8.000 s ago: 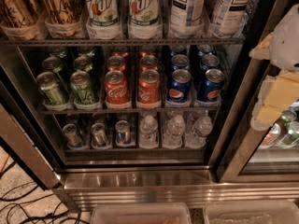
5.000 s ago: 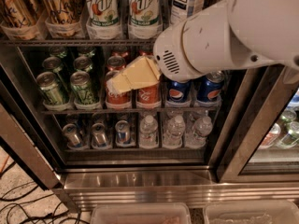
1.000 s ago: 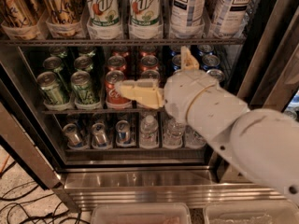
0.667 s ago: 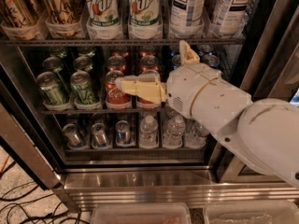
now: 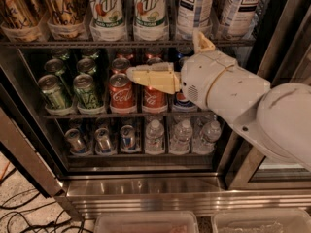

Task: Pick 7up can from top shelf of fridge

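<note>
Two 7up cans (image 5: 106, 11) (image 5: 149, 11), white with green logos, stand side by side on the top shelf (image 5: 63, 43) of the fridge (image 5: 146, 193). My gripper (image 5: 165, 55) is open and empty. It hangs in front of the middle rack, just below the top shelf's front rail. One cream finger (image 5: 150, 77) points left across the red cola cans (image 5: 121, 91). The other finger (image 5: 201, 40) points up at the rail, under the tea cans. The right 7up can is above and slightly left of the gripper.
Tall white tea cans (image 5: 194, 8) stand right of the 7up cans, brown cans (image 5: 19, 8) to the left. Green cans (image 5: 53, 89) fill the middle rack's left side. Water bottles (image 5: 154, 135) fill the bottom rack's right half, small cans the left. The door frame (image 5: 286, 42) is at right, cables (image 5: 24, 212) on the floor.
The gripper has risen a little towards the top shelf rail and shifted slightly right. The cans have not moved.
</note>
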`<state>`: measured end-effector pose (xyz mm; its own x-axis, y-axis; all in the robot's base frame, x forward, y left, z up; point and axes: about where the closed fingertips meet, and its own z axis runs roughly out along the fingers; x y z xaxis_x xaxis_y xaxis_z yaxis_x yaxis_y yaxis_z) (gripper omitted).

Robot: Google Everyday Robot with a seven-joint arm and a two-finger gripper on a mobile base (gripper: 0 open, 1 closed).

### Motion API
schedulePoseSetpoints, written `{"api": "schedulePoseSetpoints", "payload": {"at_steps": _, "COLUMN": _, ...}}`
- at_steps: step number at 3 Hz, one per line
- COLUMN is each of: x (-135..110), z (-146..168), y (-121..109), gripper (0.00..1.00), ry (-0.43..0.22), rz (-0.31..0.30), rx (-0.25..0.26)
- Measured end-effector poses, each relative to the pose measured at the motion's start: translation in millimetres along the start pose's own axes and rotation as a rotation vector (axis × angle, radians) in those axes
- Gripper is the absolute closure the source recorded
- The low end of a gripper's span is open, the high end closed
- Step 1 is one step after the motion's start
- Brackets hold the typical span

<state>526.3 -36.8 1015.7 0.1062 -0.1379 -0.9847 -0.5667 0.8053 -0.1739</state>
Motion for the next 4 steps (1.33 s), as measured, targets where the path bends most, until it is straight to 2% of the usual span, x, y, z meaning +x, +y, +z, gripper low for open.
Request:
{"api": "schedulePoseSetpoints", "payload": {"at_steps": 1, "x": -6, "z": 0, "y": -3, "gripper": 0.0, "ry": -0.028, "rz": 0.01, "rx": -0.011}}
{"api": "schedulePoseSetpoints", "payload": {"at_steps": 3, "x": -7, "z": -1, "y": 1, "gripper": 0.0, "ry": -0.036, "rz": -0.005, "rx": -0.036}}
{"api": "schedulePoseSetpoints", "payload": {"at_steps": 4, "x": -12, "z": -24, "y": 16, "gripper": 0.0, "ry": -0.029, "rz": -0.01, "rx": -0.031}}
